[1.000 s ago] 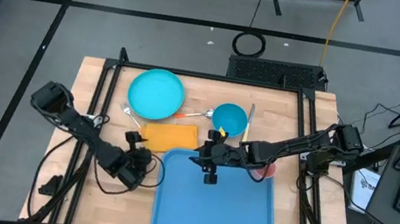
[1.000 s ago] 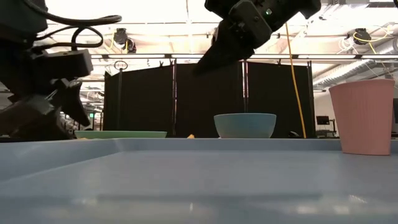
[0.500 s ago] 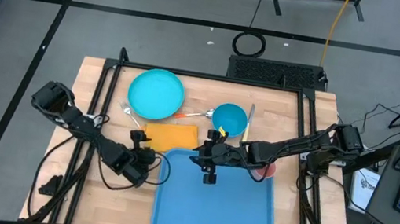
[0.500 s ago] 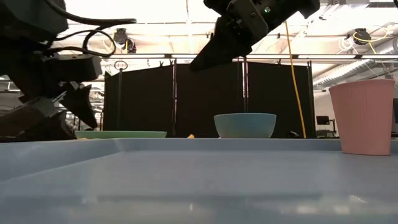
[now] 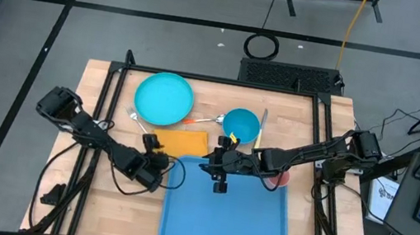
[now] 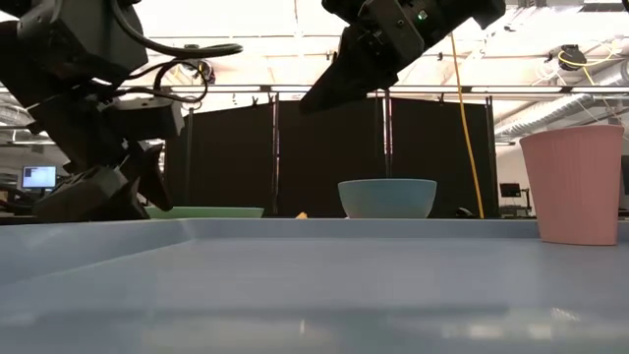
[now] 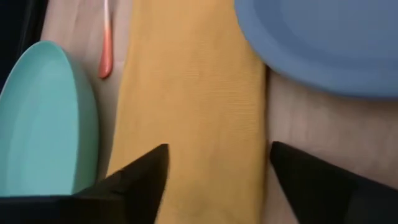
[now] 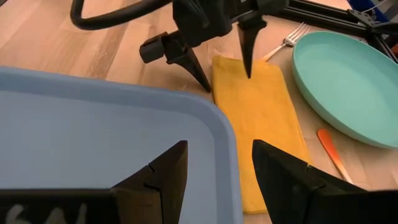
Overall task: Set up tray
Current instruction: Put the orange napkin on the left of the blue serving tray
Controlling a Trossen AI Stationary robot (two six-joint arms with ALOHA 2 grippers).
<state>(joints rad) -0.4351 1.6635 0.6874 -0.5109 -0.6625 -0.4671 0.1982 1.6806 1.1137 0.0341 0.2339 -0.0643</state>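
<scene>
Left claw (image 5: 159, 165) beside tray (image 5: 226, 217) corner

Overhead cam evenly lit, soft shadows only. Low cam backlit: ceiling lights (image 6: 295, 44) blown out, both arms read as near-silhouettes; tray (image 6: 314, 285) in foreground is out of focus w/ pale sheen, cup (image 6: 575, 184) slightly soft. Left wrist cam blurry up close, cloth (image 7: 196, 106) weave still visible. Right wrist cam sharper, fingers (image 8: 283, 177) dark, no detail.
</scene>
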